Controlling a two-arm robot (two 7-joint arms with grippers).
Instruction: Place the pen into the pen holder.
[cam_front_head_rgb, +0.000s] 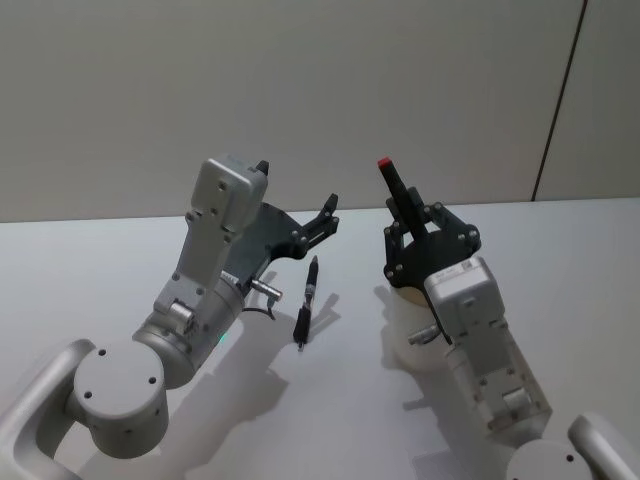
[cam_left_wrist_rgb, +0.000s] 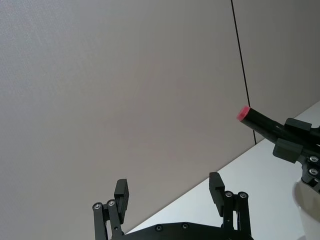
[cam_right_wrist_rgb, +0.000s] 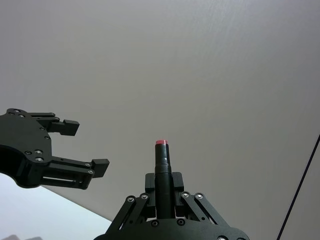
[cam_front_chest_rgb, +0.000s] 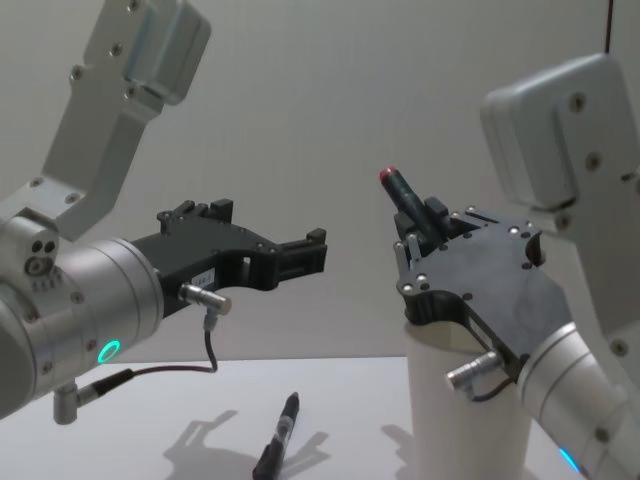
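We held our right claw (cam_front_head_rgb: 405, 215) above the pen holder (cam_front_head_rgb: 402, 325), clenched on a red-tipped pen (cam_front_head_rgb: 392, 185) pointing up; our left claw (cam_front_head_rgb: 328, 213) hovered released to the holder's left.

Between the left gripper (cam_front_head_rgb: 328, 213) and the right gripper (cam_front_head_rgb: 405, 215) there is an open gap of air, wide enough to pass. The left gripper's fingers are spread, with free room between them. Under its fingertips the black pen (cam_front_head_rgb: 307, 300) lies on the bench (cam_front_head_rgb: 560, 260), the one obstacle there. The pen holder (cam_front_chest_rgb: 465, 420) stands directly under the right gripper's body, which blocks the way to the cup's mouth from above. Beyond both grippers the wall (cam_front_head_rgb: 300, 80) closes the space.
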